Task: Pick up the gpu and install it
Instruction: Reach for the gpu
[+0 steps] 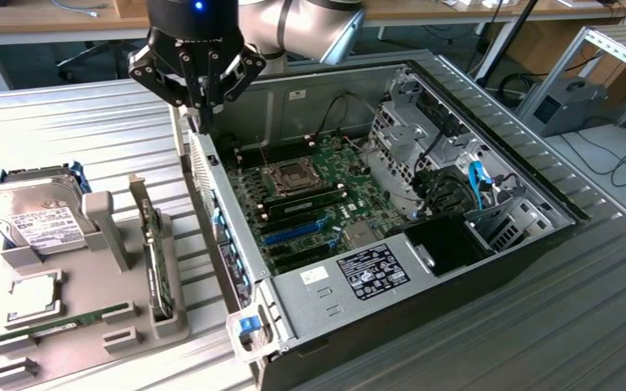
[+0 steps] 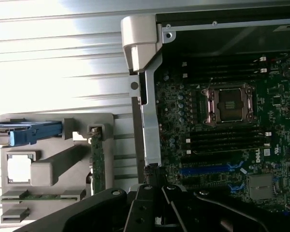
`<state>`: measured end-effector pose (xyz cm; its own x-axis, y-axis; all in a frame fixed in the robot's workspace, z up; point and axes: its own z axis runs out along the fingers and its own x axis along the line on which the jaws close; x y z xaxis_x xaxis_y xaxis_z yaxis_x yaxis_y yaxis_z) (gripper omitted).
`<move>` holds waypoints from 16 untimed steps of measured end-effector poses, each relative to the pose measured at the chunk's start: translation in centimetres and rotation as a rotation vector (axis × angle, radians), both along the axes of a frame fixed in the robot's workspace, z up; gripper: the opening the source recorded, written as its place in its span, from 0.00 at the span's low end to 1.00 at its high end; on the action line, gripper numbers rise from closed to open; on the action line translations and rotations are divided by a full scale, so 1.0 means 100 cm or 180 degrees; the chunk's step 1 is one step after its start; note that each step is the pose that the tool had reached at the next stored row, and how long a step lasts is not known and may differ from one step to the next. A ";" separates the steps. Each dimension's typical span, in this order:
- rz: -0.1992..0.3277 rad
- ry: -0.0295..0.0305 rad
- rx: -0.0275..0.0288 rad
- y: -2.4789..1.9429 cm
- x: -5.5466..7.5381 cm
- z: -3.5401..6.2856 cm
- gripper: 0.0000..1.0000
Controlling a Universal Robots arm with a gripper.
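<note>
exterior view: fingers (image 1: pixel 198 104) pinched together, seemingly empty (over the case wall (image 1: pixel 204 167)); gpu (image 1: pixel 156 257) stands in gray holder (image 1: pixel 104 218).

Ribbed table (image 1: pixel 85 114), computer case (image 1: pixel 291 98), perhaps plastic tray (image 1: pixel 79 354)

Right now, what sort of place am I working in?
Probably an electronics workshop or lab: an open black desktop computer case with a bare green motherboard, a grey parts holder, and wooden desks behind.

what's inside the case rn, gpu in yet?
Not yet. Inside the case: motherboard with bare CPU socket, empty blue slots, power supply, drive cage. The gpu stands in the gray holder outside. Whatever lies under the power supply is covered.
</note>
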<state>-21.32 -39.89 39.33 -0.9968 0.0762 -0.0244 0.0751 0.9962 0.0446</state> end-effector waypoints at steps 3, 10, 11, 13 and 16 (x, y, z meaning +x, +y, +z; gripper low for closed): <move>0.0000 0.0000 0.0000 0.0000 -0.001 0.0000 0.11; 0.0000 0.0000 0.0000 0.0000 -0.004 0.0000 0.11; 0.0000 0.0000 0.0000 0.0000 -0.004 0.0000 0.11; 0.0000 0.0000 0.0000 0.0000 -0.005 0.0000 0.11; 0.0000 0.0000 0.0000 0.0000 -0.006 0.0000 0.11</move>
<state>-21.91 -39.89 39.33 -0.9968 0.0762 -0.0244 0.0751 0.9962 0.0446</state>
